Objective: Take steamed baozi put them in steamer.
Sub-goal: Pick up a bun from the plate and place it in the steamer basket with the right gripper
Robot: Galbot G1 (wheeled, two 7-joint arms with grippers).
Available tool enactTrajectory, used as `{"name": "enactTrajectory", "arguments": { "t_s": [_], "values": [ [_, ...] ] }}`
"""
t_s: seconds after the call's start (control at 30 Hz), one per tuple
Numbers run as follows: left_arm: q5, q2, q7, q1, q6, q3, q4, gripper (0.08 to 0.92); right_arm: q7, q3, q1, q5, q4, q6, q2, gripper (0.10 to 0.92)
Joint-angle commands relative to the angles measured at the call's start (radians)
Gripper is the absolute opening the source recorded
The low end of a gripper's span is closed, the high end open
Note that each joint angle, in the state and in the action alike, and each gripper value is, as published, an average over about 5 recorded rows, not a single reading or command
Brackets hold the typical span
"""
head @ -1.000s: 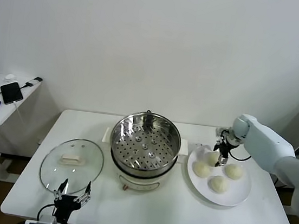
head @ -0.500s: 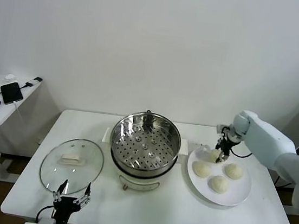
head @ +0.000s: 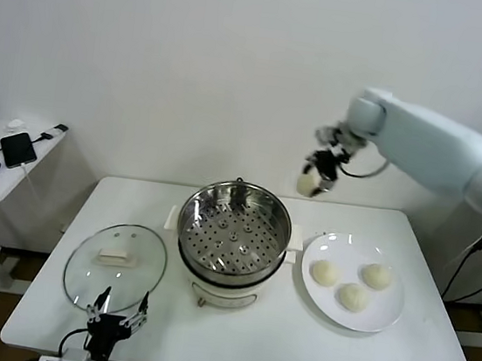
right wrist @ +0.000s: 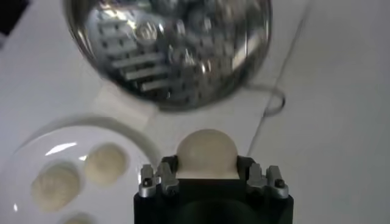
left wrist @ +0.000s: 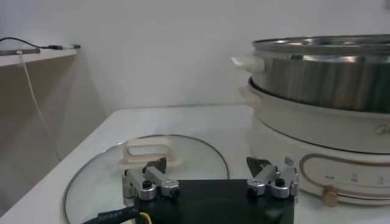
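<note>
Right gripper (head: 318, 174): clamped on one steamed baozi (head: 308, 183), raised beside steamer (head: 234, 233) | left gripper (head: 116, 317): fingers spread, empty, near glass lid (head: 117, 259) | plate (head: 382, 319): three buns

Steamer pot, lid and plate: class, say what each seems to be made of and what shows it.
Steamer pot: polished metal, likely stainless steel; mirror-like reflections, punched holes in its floor.
Lid: clear glass, the table showing through; pale handle, probably plastic.
Plate: glossy white, ceramic or melamine; cannot tell which.
</note>
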Motion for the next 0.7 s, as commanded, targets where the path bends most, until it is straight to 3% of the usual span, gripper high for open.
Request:
{"name": "enactTrajectory", "arguments": {
  "t_s": [0.03,0.3,0.7],
  "values": [
    [0.001,0.006,0.0,0.004,0.001,0.0,-0.008,0.823,0.019,-0.12,0.143,-0.073,0.258,0.376,0.15,0.636],
    [0.011,0.006,-0.001,0.01,-0.003,0.003,-0.009,0.823,0.05,0.075,-0.167,-0.526,-0.09,0.699,0.22,0.636],
    [0.017,0.0,-0.007,0.004,-0.006,0.005,0.007,0.823,0.156,0.23,-0.336,-0.698,-0.364,0.726,0.319,0.636]
  ]
}}
